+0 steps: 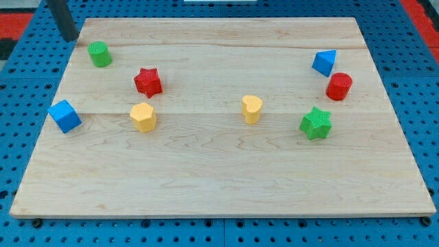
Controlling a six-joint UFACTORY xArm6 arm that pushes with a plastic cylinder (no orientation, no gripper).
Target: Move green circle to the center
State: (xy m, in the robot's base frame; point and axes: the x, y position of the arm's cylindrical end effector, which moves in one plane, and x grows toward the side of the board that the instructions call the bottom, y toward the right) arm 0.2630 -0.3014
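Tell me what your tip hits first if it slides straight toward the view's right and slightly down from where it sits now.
My tip sits at the board's top-left corner; on that line it would probably meet the green circle first, just to its right and slightly below, though depth is hard to judge.

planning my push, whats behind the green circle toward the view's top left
Behind the green circle is my tip, apart from it, at the wooden board edge. No block is there; nothing is covered.

The surface [219, 171] is pale wood with faint grain. On it: a green circle [100, 54], red star [147, 81], blue cube [64, 116], two yellow blocks [143, 116] [252, 109], green star [315, 123], red cylinder [339, 86], blue block [324, 62]. Around the surface, a blue pegboard [206, 234].
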